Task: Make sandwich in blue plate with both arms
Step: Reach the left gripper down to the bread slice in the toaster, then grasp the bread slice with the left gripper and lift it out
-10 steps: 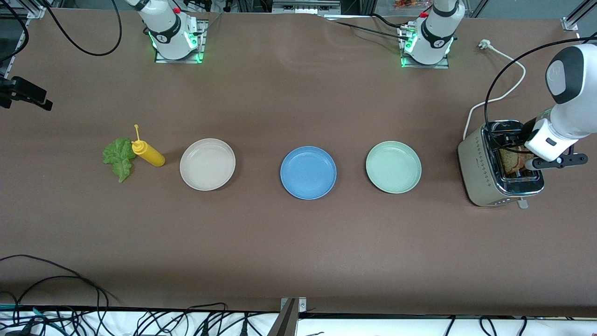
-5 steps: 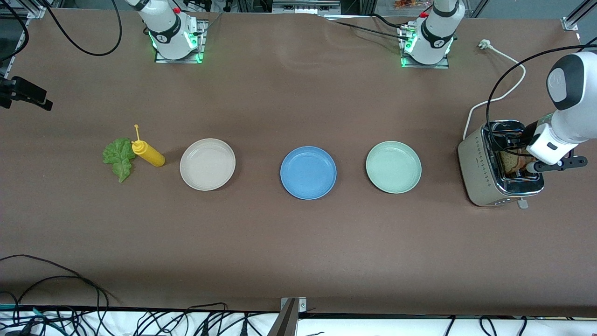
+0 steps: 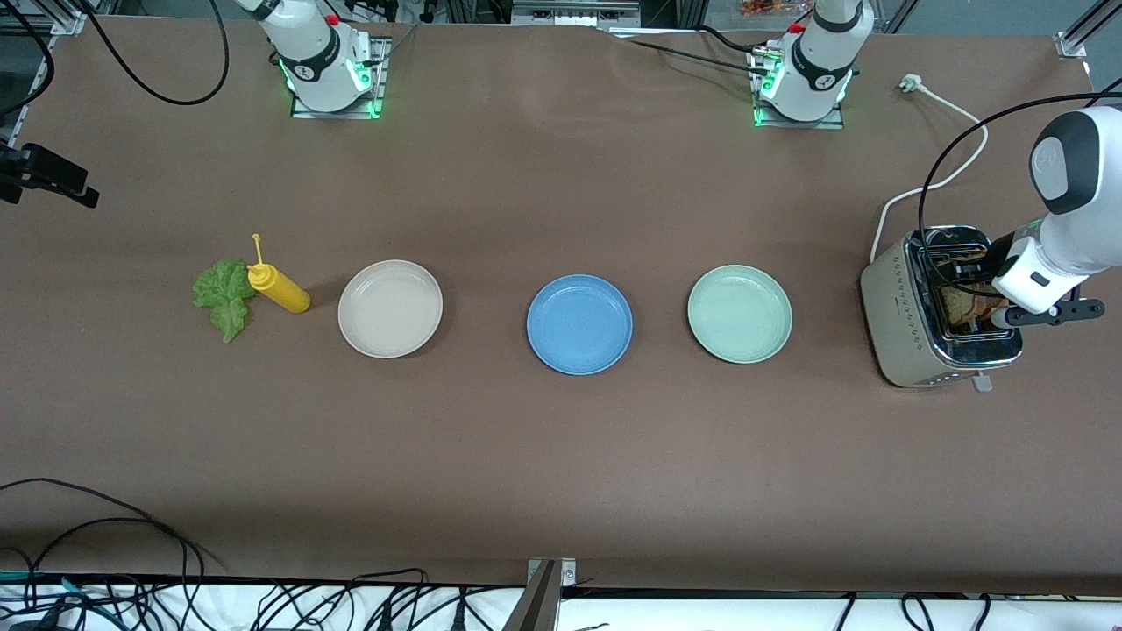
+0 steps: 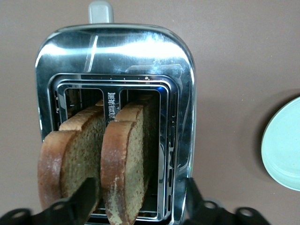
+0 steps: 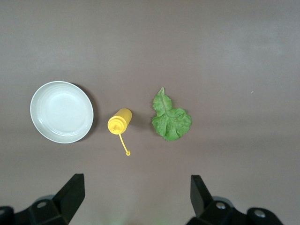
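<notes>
We were at the first step, fetching bread. The left gripper point(image 4: 140, 187) hung over the toaster point(image 3: 903, 324), which stood at three o'clock from the blue plate point(image 3: 578, 326), past the pale green plate point(image 3: 739, 314). Its fingers point(image 4: 86, 199) stood wide, astride one toast slice point(image 4: 124, 164), not yet pinching it. A second slice point(image 4: 70, 159) stood in the neighbouring slot.

The blue plate lay bare at mid-table. At nine o'clock from it lay the beige plate point(image 3: 390, 308), the yellow bottle point(image 3: 280, 289) and the lettuce leaf point(image 3: 223, 298). The right gripper point(image 5: 133, 201) waited above those, fingers wide and holding nothing.

We judged the next move to be a squeeze on the slice, then a straight lift clear of the slot.
</notes>
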`<state>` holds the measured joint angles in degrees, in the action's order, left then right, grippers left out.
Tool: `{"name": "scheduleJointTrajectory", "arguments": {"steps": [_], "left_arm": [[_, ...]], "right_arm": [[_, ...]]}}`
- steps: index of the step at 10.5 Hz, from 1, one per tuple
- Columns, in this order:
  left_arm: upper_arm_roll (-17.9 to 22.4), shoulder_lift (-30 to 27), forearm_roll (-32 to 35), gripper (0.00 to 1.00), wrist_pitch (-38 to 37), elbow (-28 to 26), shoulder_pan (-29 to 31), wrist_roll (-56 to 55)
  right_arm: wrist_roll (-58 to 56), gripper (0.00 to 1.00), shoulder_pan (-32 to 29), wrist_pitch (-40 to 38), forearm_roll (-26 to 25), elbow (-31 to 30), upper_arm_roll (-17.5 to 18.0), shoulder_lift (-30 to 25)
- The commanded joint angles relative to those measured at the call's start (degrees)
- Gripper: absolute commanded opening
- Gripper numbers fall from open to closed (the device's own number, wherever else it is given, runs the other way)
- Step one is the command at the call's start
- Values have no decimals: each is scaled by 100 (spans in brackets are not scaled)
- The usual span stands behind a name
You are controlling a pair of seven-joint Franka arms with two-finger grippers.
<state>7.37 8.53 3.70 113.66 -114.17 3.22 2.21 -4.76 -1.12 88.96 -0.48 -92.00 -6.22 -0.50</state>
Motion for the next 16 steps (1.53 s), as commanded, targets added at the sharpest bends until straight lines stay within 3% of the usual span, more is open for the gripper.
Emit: {"name": "scheduleJointTrajectory", "arguments": {"steps": [1,2,3,8,14,16], "left_arm": [[-8,-27,105,40,51,-26,-5,130],[-8,-27,114,17,34,-18,-23,121],[-8,-36,114,0,-10,8,-49,95],[176,-219,123,0,-492,403,-58,358],[115,-650,26,0,-2039,1966,-435,367],[-86,-677,-192,0,-2076,2100,-480,333]], "right_arm": [[19,100,6,-107,-22,121,7,24],[19,100,6,-116,-22,121,7,24],[19,100,6,-116,-22,121,7,24],[19,100,6,-116,-22,129,7,24],[19,100,6,-116,-22,121,7,24],[10,100,6,-116,-22,121,7,24]]}}
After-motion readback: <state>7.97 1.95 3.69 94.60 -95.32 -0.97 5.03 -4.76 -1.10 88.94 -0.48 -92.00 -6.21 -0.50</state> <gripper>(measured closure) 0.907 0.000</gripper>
